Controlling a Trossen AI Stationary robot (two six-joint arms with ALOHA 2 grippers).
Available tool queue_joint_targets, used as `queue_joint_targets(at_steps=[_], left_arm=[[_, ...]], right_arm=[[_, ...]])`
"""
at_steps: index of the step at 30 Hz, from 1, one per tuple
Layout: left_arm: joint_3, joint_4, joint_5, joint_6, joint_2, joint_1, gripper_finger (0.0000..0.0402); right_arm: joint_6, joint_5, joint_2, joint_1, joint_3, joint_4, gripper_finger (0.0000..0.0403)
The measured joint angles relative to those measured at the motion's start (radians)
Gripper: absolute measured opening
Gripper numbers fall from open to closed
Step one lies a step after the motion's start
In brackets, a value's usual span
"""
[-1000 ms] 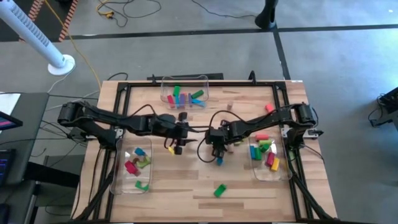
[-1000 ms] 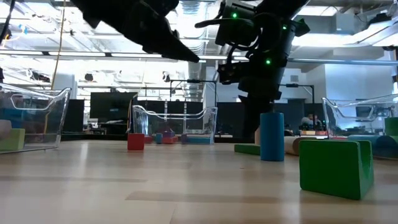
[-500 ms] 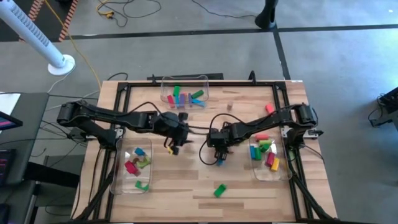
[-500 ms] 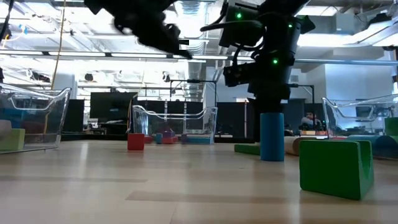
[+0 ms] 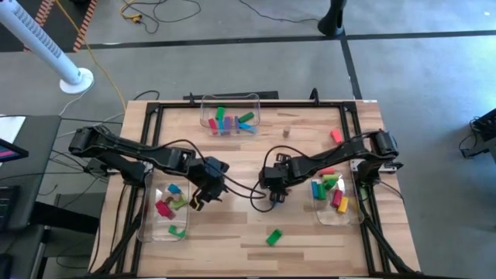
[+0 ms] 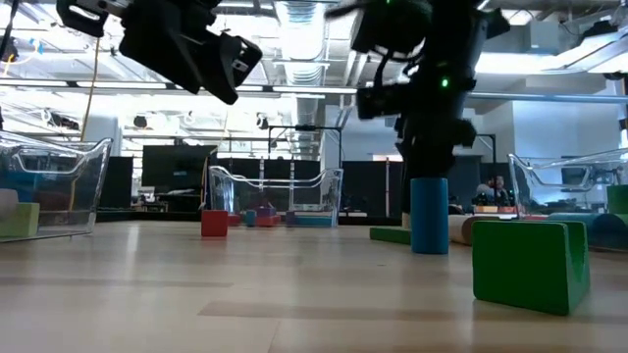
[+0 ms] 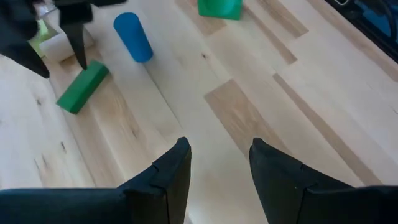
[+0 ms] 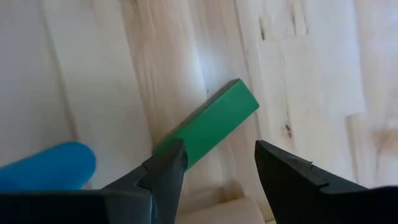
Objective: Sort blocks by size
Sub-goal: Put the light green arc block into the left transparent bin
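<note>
Your light wooden table (image 5: 232, 229) carries three clear plastic rectangular bins: the far bin (image 5: 230, 101) at the middle of the back edge, the left bin (image 5: 152, 229) and the right bin (image 5: 333, 214), each with a mix of coloured blocks inside.

Your left arm runs from its base at the table's left edge toward the middle, elbow bent, wrist angled down. The left gripper (image 5: 203, 200) hangs above the table just beside the left bin's inner wall. Its fingers (image 7: 171, 177) stand partly apart with only bare wood showing between them; you hold nothing there.

Your right arm reaches in from the right edge, stretched low toward the centre. The right gripper (image 5: 274, 194) points down over loose blocks, fingers (image 8: 163, 174) apart and empty. Between them you see a flat green bar block (image 8: 208, 124) lying on the wood; whether either finger touches it cannot be told. An upright blue cylinder block (image 6: 429, 215) stands just beside it.

A green arch-like block (image 5: 273, 236) lies alone nearer the front edge. A small red block (image 5: 335, 135) sits near the right rear.
</note>
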Motion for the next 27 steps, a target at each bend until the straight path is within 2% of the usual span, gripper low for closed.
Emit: queue_joint_targets(at_steps=[6,12,19,27], left_arm=[[-0.002,-0.006,-0.004,0.007,0.000,-0.007,0.0155],[-0.003,-0.023,-0.005,-0.002,0.000,-0.007,0.0155],[-0.005,-0.046,-0.005,-0.011,0.000,-0.009,0.0155],[-0.005,-0.046,-0.006,-0.012,0.000,-0.023,0.0155]], right_arm=[[-0.001,0.084,-0.091,0.036,0.000,0.000,0.0225],[0.010,0.099,-0.164,0.070,0.000,-0.035,0.0225],[0.092,0.099,-0.167,0.080,0.000,-0.172,0.0225],[0.095,0.092,-0.165,0.129,-0.016,-0.166,0.0225]])
